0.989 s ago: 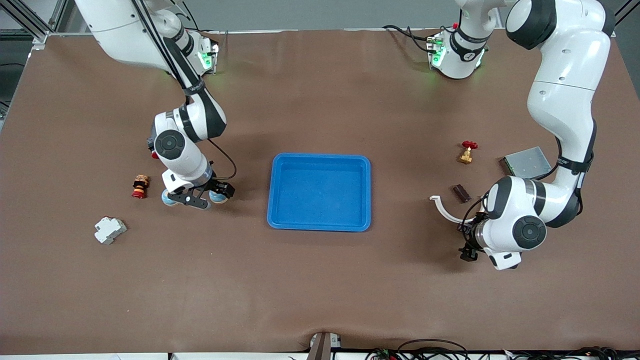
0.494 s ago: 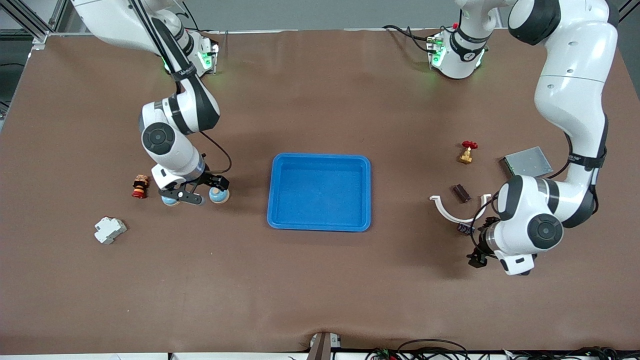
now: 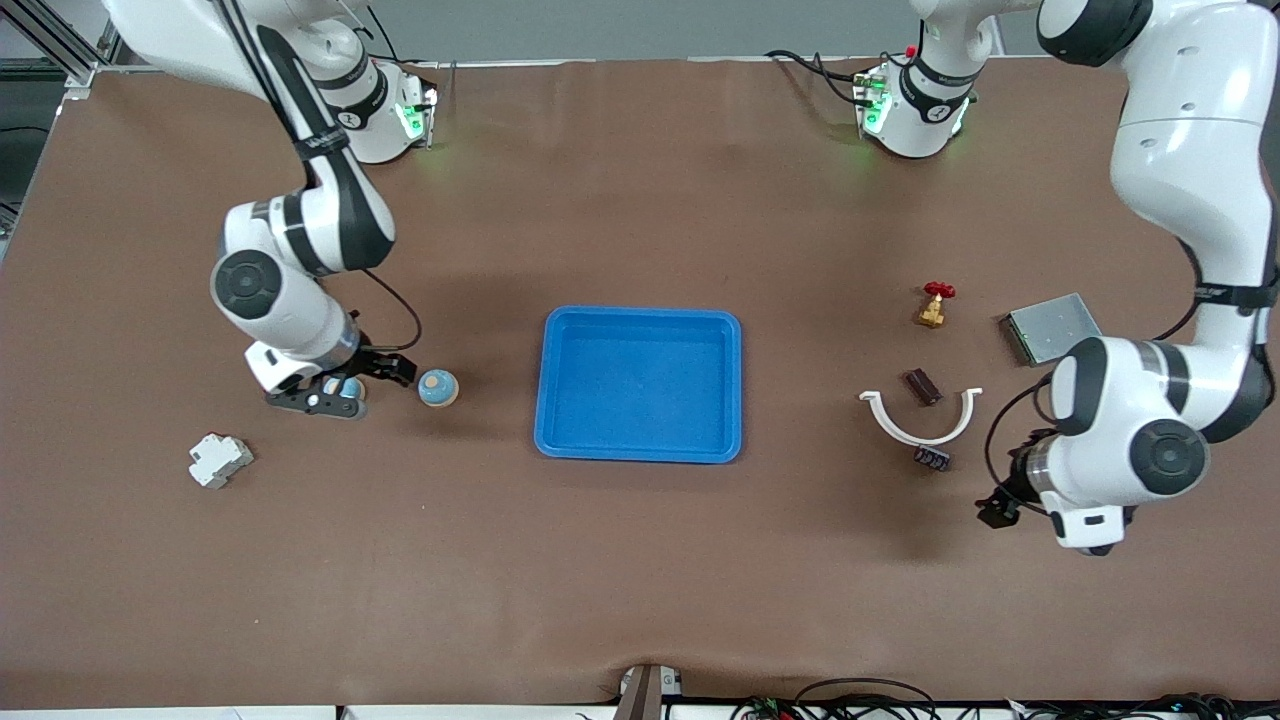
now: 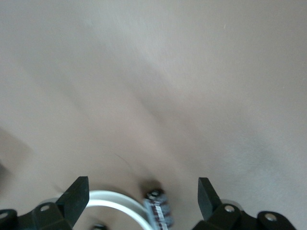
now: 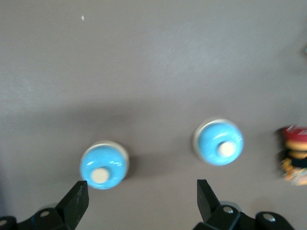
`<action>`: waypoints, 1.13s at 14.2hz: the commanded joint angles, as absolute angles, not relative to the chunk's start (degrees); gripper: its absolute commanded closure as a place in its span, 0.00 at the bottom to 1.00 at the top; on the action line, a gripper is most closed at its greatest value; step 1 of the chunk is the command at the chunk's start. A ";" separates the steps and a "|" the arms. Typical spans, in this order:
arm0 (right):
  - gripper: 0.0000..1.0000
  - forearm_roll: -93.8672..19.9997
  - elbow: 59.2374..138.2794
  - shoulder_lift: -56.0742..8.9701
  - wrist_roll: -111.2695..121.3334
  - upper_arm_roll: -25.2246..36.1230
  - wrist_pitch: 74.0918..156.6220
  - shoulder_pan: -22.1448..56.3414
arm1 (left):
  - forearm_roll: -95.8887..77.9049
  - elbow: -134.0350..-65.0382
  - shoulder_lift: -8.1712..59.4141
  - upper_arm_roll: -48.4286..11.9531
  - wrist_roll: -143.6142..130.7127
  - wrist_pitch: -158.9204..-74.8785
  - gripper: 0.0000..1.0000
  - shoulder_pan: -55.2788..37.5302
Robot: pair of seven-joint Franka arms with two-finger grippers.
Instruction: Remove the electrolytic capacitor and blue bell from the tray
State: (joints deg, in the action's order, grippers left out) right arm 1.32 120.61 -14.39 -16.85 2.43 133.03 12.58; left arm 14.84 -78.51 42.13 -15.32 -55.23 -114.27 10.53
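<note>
Both arms have pulled outward from the tray (image 3: 640, 385), which now lies bare. Right pincer (image 3: 335, 388) hangs wide open and holds nothing, over one bell (image 3: 345, 386); a second bell (image 3: 438, 387) sits on the desk (image 3: 640, 560) between it and the tray. Left pincer (image 3: 1000, 505), spread and seemingly empty, hovers near the capacitor (image 3: 931, 458) toward the left arm's end. Removal looks finished.

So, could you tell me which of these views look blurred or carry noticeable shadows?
Front view: sharp, with soft shadows under both arms and beside the tray. Left wrist view: smeared, the capacitor streaked. Right wrist view: slightly soft, both blue bells readable, a dim shadow band across them.
</note>
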 commanded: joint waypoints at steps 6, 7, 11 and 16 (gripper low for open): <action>0.00 1.58 111.39 -10.98 -2.11 1.93 113.60 3.96 | 9.42 -79.80 29.99 -16.08 -25.18 -102.06 0.00 18.01; 0.00 1.67 108.23 -11.07 -2.11 1.93 109.47 3.87 | 8.88 -79.80 28.23 -16.00 -21.05 -100.21 0.00 18.10; 0.00 1.93 99.51 -11.08 -1.15 1.93 98.55 2.03 | 5.90 -79.63 21.02 -16.08 -14.77 -93.27 0.00 19.24; 0.00 2.11 87.21 -11.07 0.44 1.93 88.69 0.44 | 5.71 -78.84 13.02 -19.76 -9.41 -86.57 0.00 18.63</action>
